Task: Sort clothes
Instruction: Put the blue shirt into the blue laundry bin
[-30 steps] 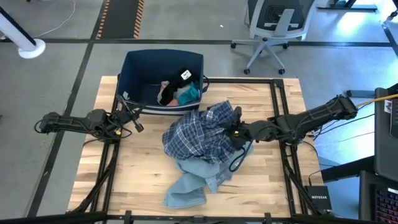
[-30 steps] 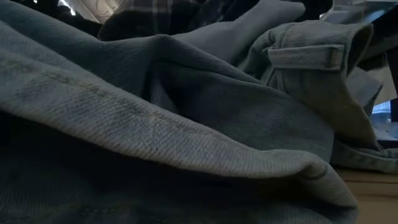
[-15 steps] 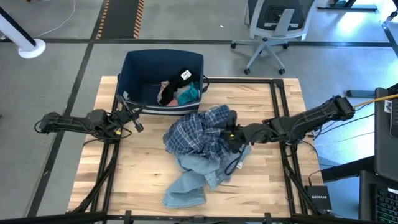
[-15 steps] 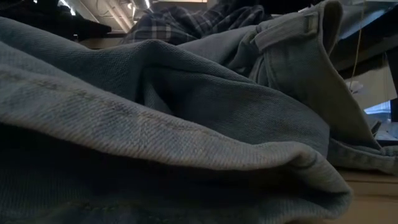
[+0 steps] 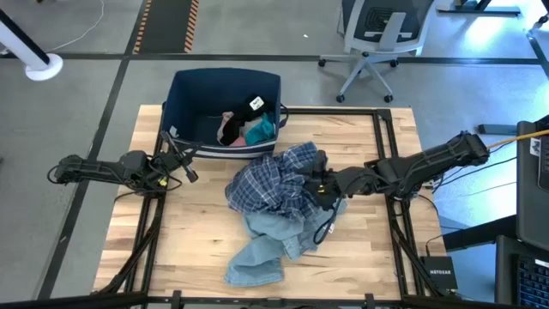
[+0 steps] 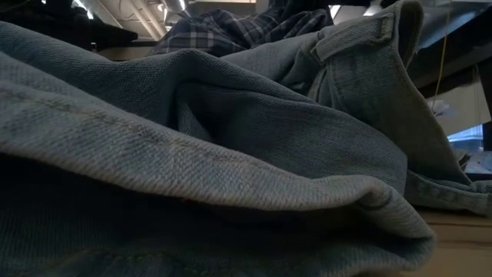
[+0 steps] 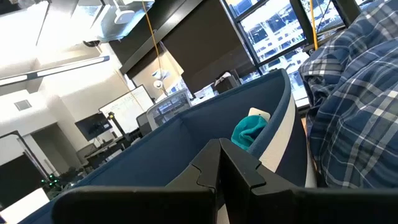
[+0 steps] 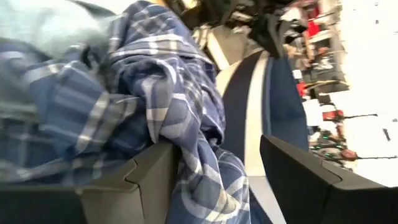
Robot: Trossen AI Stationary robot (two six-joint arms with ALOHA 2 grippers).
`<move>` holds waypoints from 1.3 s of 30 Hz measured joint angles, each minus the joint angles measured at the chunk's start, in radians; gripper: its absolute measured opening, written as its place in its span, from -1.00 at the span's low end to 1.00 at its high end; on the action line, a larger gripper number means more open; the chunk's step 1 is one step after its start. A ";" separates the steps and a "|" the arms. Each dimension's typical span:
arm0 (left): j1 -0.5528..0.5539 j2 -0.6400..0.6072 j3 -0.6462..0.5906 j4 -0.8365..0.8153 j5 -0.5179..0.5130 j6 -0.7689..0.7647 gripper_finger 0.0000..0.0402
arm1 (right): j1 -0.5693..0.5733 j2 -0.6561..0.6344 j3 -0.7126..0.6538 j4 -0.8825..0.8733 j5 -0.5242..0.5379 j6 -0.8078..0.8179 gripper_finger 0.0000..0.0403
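Observation:
The blue plaid shirt (image 5: 273,184) lies heaped mid-table, its near edge on the light-blue jeans (image 5: 262,249), which fill the low view (image 6: 231,154). My right gripper (image 5: 318,185) stands open at the shirt's right side, and a fold of the plaid (image 8: 186,124) sits between its fingers. My left gripper (image 5: 190,174) waits shut at the table's left, just near of the navy bin (image 5: 176,94). The bin holds a black piece (image 5: 251,105), a pink top (image 5: 255,135), a white item (image 5: 227,129) and a teal item (image 7: 249,130). My right gripper is open and comes level from the table's right at the plaid shirt's right edge. A loose fold (image 8: 177,152) lies against the inner side of one finger (image 8: 149,177). The other finger (image 8: 298,174) stands clear of the cloth. The shirt rests slack on the table and jeans.
The bin stands at the table's far edge, left of centre. Black frame rails (image 5: 382,172) run along the table's sides. A black cable loop (image 5: 326,225) hangs off my right arm over the jeans. An office chair (image 5: 377,34) stands beyond the table.
My right gripper has opened and let go of the plaid shirt, after moving slightly toward the table's left. The shirt, held higher before, has sunk into a smaller heap on the table and the jeans. The jeans' waistband has shifted a little.

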 joint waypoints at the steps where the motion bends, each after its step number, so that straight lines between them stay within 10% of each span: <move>1: 0.000 0.000 0.000 0.000 0.000 0.000 -0.99 | 0.000 0.000 0.021 -0.046 -0.015 0.008 0.20; 19: 0.000 0.000 0.000 0.000 0.000 0.000 -0.99 | 0.056 0.174 0.089 -0.159 -0.231 0.082 0.27; 39: 0.000 0.000 0.000 0.000 0.000 0.000 -0.99 | 0.188 0.222 0.088 -0.281 0.026 -0.029 0.71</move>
